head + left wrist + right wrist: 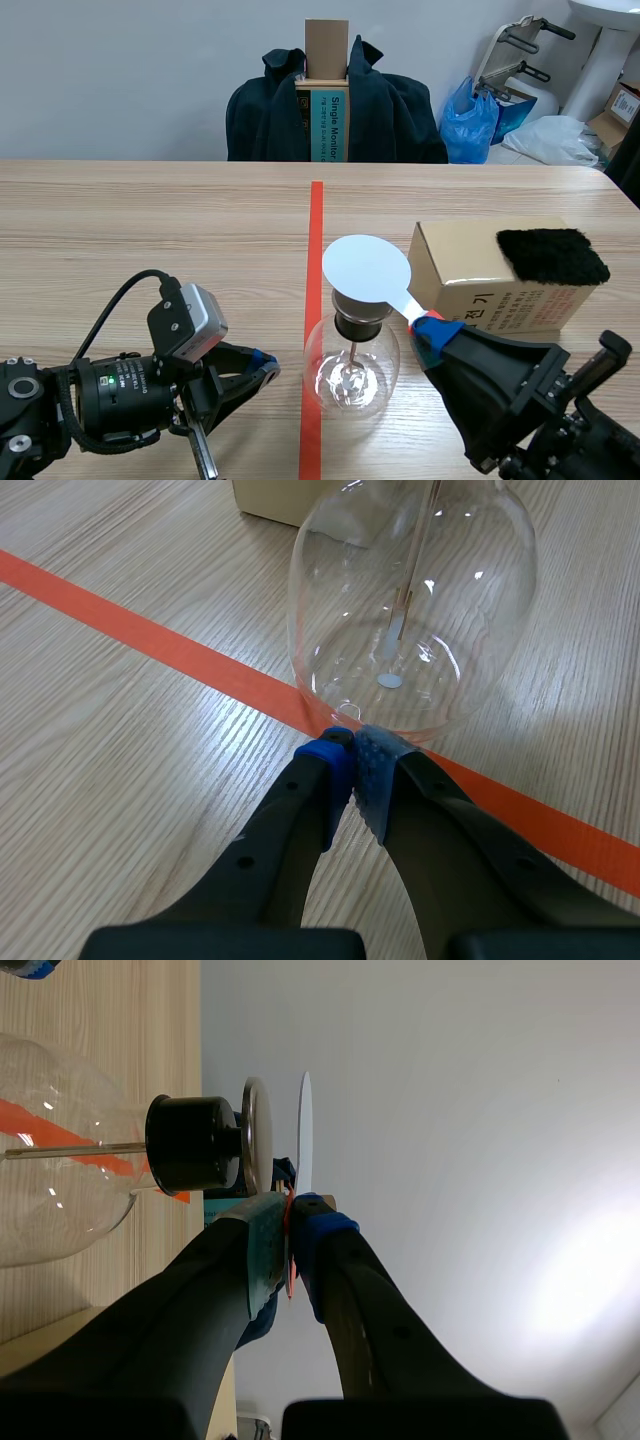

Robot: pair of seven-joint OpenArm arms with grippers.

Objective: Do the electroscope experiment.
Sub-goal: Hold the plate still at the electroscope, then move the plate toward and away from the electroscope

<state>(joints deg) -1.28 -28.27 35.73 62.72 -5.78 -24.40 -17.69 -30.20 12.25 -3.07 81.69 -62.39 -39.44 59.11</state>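
1. The flask is stood on the red tape line, near the near edge of the table and about midway along it. Its black stopper and metal plate are at its top.
2. A white disc is gripped by its handle in the right gripper, whose pads are closed on that handle.
3. The disc is held flat, parallel to the plate and directly above it. A thin gap is seen between them in the right wrist view, so they are judged just apart, not touching.
4. The handle's long axis is pointed from the disc toward the table's near right corner.
5. The coming move is judged to be a short travel along the flask's upright axis, and the right arm is the one placed for it.
6. The left gripper is closed on nothing, just beside the flask's base; whether they touch cannot be told.
7. A box with a black cloth on it is set just beside the flask, toward the right edge.
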